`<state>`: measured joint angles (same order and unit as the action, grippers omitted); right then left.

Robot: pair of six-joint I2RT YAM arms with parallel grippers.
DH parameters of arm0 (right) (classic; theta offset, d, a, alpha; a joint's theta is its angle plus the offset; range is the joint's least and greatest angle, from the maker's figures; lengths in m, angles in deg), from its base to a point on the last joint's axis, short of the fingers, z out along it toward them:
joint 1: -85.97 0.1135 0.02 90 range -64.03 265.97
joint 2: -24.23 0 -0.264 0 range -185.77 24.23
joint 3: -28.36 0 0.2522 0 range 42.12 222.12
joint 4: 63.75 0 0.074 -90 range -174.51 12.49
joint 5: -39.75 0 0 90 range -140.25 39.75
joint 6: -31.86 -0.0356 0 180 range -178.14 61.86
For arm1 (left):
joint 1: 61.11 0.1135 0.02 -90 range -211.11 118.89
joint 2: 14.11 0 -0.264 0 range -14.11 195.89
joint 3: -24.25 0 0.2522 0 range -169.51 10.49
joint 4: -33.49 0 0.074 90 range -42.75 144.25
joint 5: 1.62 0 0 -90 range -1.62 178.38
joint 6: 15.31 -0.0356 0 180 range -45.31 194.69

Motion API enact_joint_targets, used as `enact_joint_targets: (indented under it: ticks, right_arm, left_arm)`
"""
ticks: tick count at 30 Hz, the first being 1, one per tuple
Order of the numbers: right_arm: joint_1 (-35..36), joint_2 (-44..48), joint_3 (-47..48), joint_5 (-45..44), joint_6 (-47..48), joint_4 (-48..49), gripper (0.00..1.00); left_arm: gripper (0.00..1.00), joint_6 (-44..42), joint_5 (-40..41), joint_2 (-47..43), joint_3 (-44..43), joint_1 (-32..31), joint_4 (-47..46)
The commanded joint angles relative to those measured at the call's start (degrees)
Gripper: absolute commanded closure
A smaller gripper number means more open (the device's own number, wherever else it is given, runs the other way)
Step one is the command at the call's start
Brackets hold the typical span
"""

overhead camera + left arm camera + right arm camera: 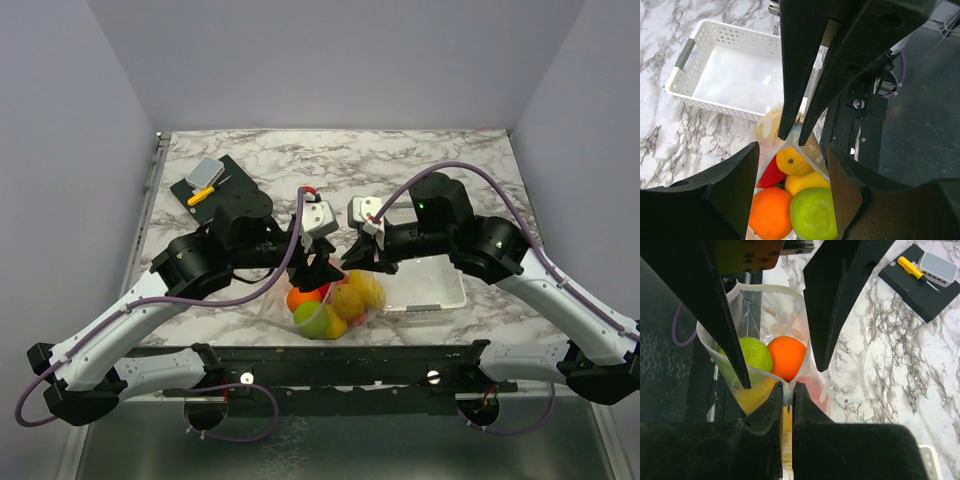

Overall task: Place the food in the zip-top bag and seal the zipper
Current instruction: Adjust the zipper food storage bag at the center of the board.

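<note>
Zip-top bag (335,305) sits at the middle of the table's (400,160) near edge, beside the white tray (430,290), food (318,318) inside, mouth gaping. Right gripper (787,392) is clamped on one end of the zipper (767,286); left gripper (792,155) stands open astride the mouth. Sealing looks to be the step in hand: next, I'd say, the left must pinch the strip and slide along it
</note>
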<state>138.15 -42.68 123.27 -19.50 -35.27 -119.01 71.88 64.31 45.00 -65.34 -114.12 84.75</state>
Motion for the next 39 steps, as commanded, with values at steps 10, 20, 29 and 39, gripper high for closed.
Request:
enact_joint_targets:
  ticks: [10, 20, 29, 39]
  right_arm:
    - [0.7, -0.6, 4.1, 0.7, -2.7, -0.9, 0.99]
    - [0.7, -1.6, 5.7, -1.5, -4.6, -2.0, 0.99]
    - [0.8, -2.8, 8.1, -3.7, -7.6, -2.5, 0.99]
    - [0.9, -6.7, 14.1, -5.9, -11.0, -7.1, 0.99]
  left_arm:
    - [0.46, -0.5, -4.1, 1.6, 3.3, -0.4, -1.5]
    - [0.53, -0.3, -2.1, 1.4, 3.5, -0.4, 1.1]
    - [0.55, 0.4, 0.3, 0.1, 4.4, -0.3, 2.4]
    - [0.66, 0.3, 4.5, 0.0, 3.7, -0.4, 4.8]
